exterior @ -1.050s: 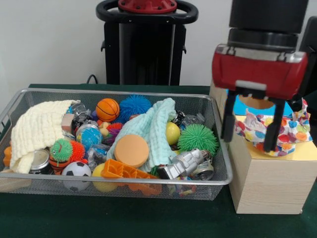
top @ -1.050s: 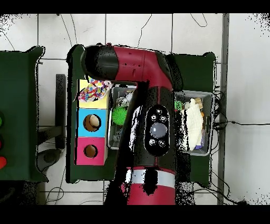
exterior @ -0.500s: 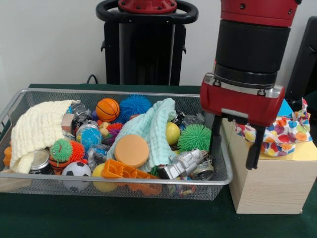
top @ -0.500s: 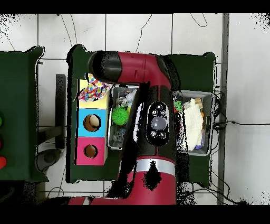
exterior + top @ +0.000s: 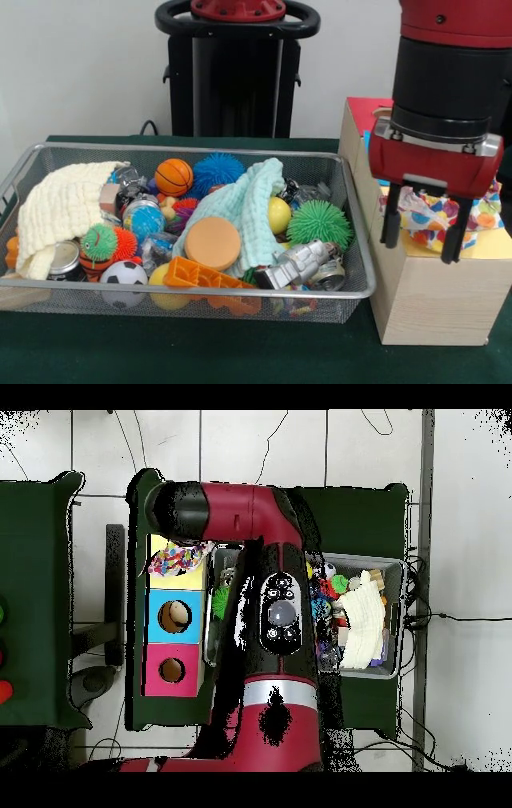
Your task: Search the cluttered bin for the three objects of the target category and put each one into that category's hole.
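My gripper (image 5: 424, 232) hangs straight down from my red and black arm (image 5: 265, 609), its two dark fingers (image 5: 390, 224) spread apart with nothing between them. It sits above the near end of the wooden box (image 5: 416, 300), fingertips just over that box's top, my wrist vertical.

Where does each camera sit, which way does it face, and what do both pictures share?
Front view: angled down across the table, facing the silver wire mesh bin; shows the red and black claw, open, over the multicoloured spotted cloth.
Overhead view: above, looking straight down; the red arm crosses the bin.
Shared: bin, cloth, pale wooden box with holes.
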`<control>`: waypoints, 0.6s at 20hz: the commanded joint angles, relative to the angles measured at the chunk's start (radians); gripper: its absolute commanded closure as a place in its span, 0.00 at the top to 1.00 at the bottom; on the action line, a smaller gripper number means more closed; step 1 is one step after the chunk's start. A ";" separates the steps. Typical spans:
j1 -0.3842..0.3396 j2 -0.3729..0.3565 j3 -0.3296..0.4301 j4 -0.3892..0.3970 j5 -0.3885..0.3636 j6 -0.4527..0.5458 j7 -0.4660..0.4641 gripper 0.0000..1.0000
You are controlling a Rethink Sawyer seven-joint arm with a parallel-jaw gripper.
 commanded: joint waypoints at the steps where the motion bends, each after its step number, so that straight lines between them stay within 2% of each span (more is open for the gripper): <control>1: -0.015 -0.012 0.112 0.097 -0.024 0.155 -0.144 1.00; 5: -0.029 -0.003 0.117 0.097 -0.036 0.156 -0.142 1.00; 9: -0.038 -0.020 0.119 0.151 -0.043 0.112 -0.137 1.00; 12: -0.036 -0.049 0.111 0.189 -0.047 0.145 -0.138 1.00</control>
